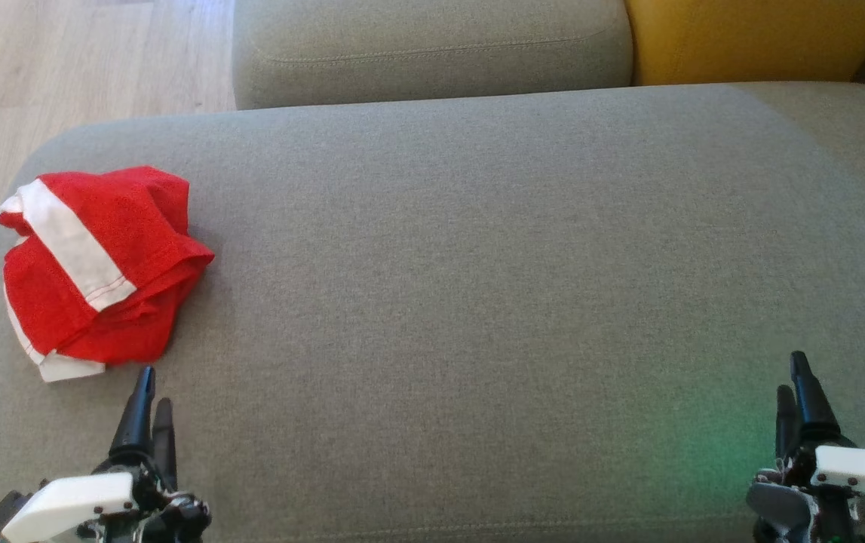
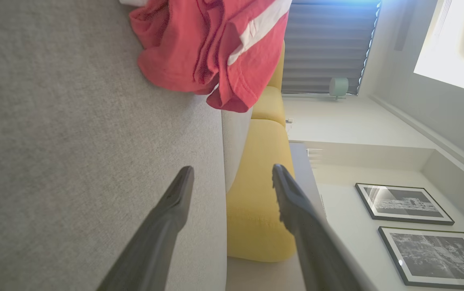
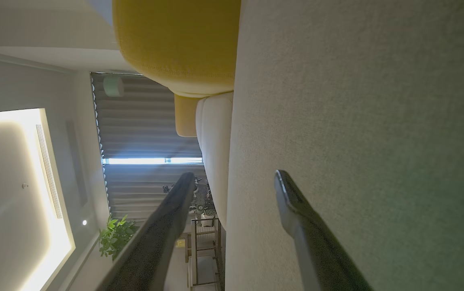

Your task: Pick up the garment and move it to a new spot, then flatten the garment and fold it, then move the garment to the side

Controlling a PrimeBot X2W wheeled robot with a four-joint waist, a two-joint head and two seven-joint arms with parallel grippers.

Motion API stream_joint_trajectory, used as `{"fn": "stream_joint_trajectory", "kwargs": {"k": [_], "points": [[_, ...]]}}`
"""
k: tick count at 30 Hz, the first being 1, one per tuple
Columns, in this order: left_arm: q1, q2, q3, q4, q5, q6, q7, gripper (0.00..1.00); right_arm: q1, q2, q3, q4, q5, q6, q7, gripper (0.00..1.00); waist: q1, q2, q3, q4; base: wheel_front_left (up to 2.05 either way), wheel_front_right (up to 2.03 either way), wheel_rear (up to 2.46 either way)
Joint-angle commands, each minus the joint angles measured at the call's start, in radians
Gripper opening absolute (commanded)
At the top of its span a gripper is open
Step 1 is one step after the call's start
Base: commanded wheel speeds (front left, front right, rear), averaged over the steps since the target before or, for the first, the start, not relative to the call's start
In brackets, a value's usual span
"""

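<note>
Red and white, bunched in a heap: that's your garment point(image 1: 100, 264), at the far left end of the grey sofa seat point(image 1: 477, 264), close to its rounded edge. No print is showing because it's folded in on itself, with a white panel lying across the top. Your left claw point(image 1: 154, 386) hovers just short of the bundle, fingers spread wide, gripping nothing. From the left wrist, the garment point(image 2: 199, 44) lies ahead of the left claw point(image 2: 232, 169) and a little off its line. Your right claw point(image 1: 790, 373) is well apart at the seat's right end, equally wide and empty. The right wrist view has the right claw point(image 3: 234, 174) beside bare cushion.

My read: the pickup comes first, and the left claw is the natural reach. The open middle of the seat looks like the sensible new spot, because flattening needs room and the heap sits too near the edge.
</note>
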Motion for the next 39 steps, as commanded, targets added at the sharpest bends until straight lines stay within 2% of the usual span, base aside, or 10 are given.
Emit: {"fn": "stream_joint_trajectory", "kwargs": {"k": [1,15,21,29,39], "points": [[-0.047,0.011,0.006,-0.04,0.012,-0.005,-0.012,1.0,-0.055,-0.004,0.003,-0.043,-0.025,0.0,-0.011,1.0,0.0,0.0,0.0,0.0,0.0,0.0,0.0],[-0.072,0.012,0.065,-0.101,0.139,-0.003,-0.053,1.0,-0.079,-0.005,0.015,-0.128,-0.246,0.0,-0.052,1.0,0.0,0.0,0.004,0.004,0.0,0.0,0.0],[-0.08,0.013,0.072,-0.15,0.202,0.002,-0.071,1.0,-0.091,-0.005,0.036,-0.175,-0.376,0.0,-0.07,1.0,0.0,0.0,0.004,0.007,0.0,0.0,0.0],[-0.085,0.014,0.055,-0.247,0.326,0.025,-0.094,1.0,-0.104,-0.006,0.057,-0.249,-0.545,0.0,-0.093,1.0,0.0,0.0,0.005,0.011,0.0,0.0,0.0],[-0.083,0.015,-0.015,-0.341,0.528,0.065,-0.12,1.0,-0.117,-0.007,0.128,-0.294,-0.763,0.0,-0.12,1.0,0.0,0.0,0.012,0.015,0.0,0.0,0.0]]}}
